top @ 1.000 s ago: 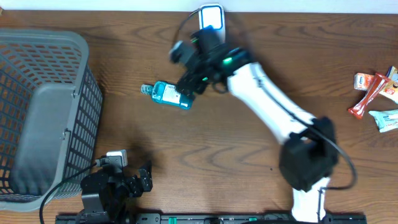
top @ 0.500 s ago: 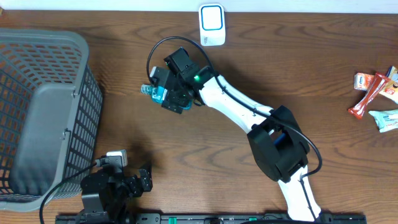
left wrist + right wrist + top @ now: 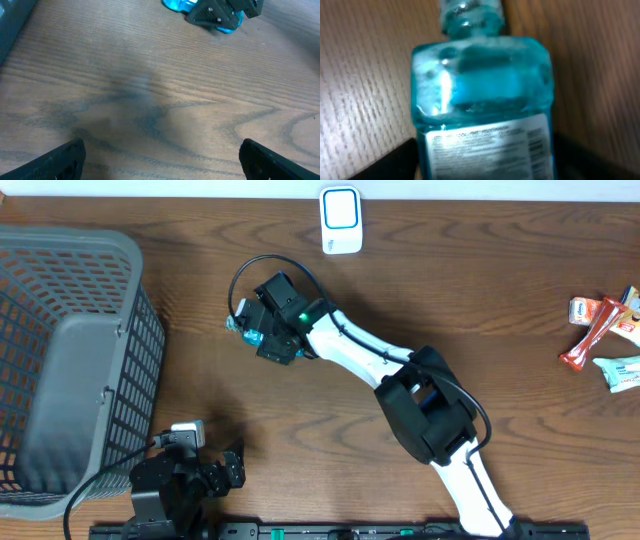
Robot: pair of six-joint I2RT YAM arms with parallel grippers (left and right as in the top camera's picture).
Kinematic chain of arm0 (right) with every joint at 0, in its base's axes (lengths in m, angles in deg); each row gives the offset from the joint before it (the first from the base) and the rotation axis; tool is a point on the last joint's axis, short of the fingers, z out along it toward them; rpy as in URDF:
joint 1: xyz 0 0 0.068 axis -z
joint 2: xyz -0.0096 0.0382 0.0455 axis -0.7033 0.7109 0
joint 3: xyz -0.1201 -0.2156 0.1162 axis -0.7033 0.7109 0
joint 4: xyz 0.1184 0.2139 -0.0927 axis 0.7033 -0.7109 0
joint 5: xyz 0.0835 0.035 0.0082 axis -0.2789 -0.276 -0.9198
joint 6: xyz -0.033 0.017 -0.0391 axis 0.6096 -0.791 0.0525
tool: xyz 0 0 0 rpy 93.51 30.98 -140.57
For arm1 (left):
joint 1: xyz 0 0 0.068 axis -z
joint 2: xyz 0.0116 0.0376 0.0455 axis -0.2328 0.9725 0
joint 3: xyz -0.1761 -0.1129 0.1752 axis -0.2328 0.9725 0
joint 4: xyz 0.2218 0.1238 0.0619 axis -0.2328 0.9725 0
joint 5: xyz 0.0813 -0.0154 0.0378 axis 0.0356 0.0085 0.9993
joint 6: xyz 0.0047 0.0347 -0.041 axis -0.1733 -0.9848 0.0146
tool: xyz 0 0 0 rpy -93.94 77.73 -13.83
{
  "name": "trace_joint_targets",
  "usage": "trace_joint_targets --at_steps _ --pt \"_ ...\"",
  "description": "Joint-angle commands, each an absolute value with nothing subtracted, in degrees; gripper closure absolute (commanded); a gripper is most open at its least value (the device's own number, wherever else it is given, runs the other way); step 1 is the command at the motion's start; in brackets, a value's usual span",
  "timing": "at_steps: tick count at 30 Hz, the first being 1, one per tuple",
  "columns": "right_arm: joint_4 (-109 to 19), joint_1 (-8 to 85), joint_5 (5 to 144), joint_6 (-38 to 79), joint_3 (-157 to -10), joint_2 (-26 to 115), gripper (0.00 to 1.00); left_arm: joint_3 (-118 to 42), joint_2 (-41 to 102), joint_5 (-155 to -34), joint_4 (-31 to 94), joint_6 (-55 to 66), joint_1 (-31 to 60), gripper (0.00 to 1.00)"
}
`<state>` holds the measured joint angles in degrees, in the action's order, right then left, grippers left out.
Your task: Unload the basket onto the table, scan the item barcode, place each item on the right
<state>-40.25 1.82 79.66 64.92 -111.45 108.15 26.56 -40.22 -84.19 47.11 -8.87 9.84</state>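
Note:
The item is a clear blue bottle [image 3: 480,90] with a white printed label, lying flat on the wooden table. In the overhead view only its teal edge and cap end [image 3: 245,332] show from under my right gripper [image 3: 268,335]. In the right wrist view the right gripper [image 3: 485,165] straddles the bottle, with a dark finger against each side. A barcode [image 3: 537,145] sits at the label's right edge, blurred. The white scanner [image 3: 341,220] stands at the table's far edge. My left gripper [image 3: 162,160] is open over bare wood, with the bottle [image 3: 175,4] far ahead of it.
A large grey mesh basket [image 3: 70,360] fills the left side. Several snack packets [image 3: 605,330] lie at the right edge. The left arm [image 3: 185,475] rests at the front left, next to the basket.
The right arm swung from near the scanner to the left and down over the bottle. Its fingers have narrowed onto the bottle's sides. The left arm has not moved.

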Motion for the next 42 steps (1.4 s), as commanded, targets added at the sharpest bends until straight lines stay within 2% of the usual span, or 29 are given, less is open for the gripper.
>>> trace_joint_targets --at_steps 1,12,16,20,27,29,30,39,42 --pt "-42.9 2.1 87.6 62.1 -111.1 109.6 0.26 26.5 -40.5 -84.0 47.6 -9.2 10.1 0.02" --pt "-55.0 4.0 87.8 50.4 -111.3 109.6 0.27 26.5 -40.5 -84.0 47.6 -9.2 10.1 0.02" --pt "-59.7 4.7 84.9 48.0 -111.3 109.6 0.35 26.5 -40.5 -84.0 47.6 -9.2 10.1 0.02" --pt "-67.8 5.1 77.7 45.4 -111.3 109.6 0.39 26.5 -40.5 -84.0 47.6 -9.2 10.1 0.02" --pt "-86.2 5.5 77.6 31.9 -111.3 109.6 0.4 26.5 -40.5 -84.0 47.6 -9.2 10.1 0.02" --pt "-89.0 5.2 77.4 31.7 -111.3 109.6 0.2 26.5 -40.5 -84.0 47.6 -9.2 10.1 0.02" --pt "-89.0 5.0 77.4 32.0 -111.3 109.6 0.01 26.5 -40.5 -84.0 47.6 -9.2 10.1 0.02" --pt "-92.8 4.8 77.7 32.7 -118.5 108.8 0.01 26.5 -40.5 -84.0 47.6 -9.2 10.1 0.02" --pt "-89.9 3.9 77.7 30.4 -121.7 108.2 0.01 26.5 -40.5 -84.0 47.6 -9.2 10.1 0.02"
